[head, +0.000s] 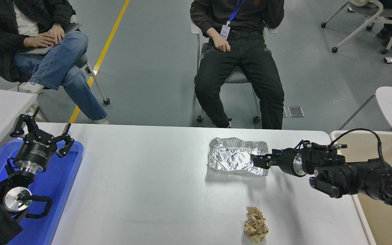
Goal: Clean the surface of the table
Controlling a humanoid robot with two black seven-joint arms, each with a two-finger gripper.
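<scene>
foil tray (pixel 238 156): empty, table (pixel 148 177) centre-right
right hand (pixel 258 160): at tray's 3 o'clock rim, closure unclear
paper wad (pixel 256 229): 6 o'clock of tray
left hand (pixel 41 131): open, empty, over blue tray (pixel 56 190)

We see the foil tray (pixel 238 156) on the table surface (pixel 148 177) just left of our right gripper (pixel 258 161), the crumpled paper ball (pixel 255 224) nearer us, below those jaws

White table surface (pixel 148 190), crinkled silver foil tray (pixel 237 156), seemingly tan paper wad (pixel 255 225), blue tray (pixel 56 190)
</scene>
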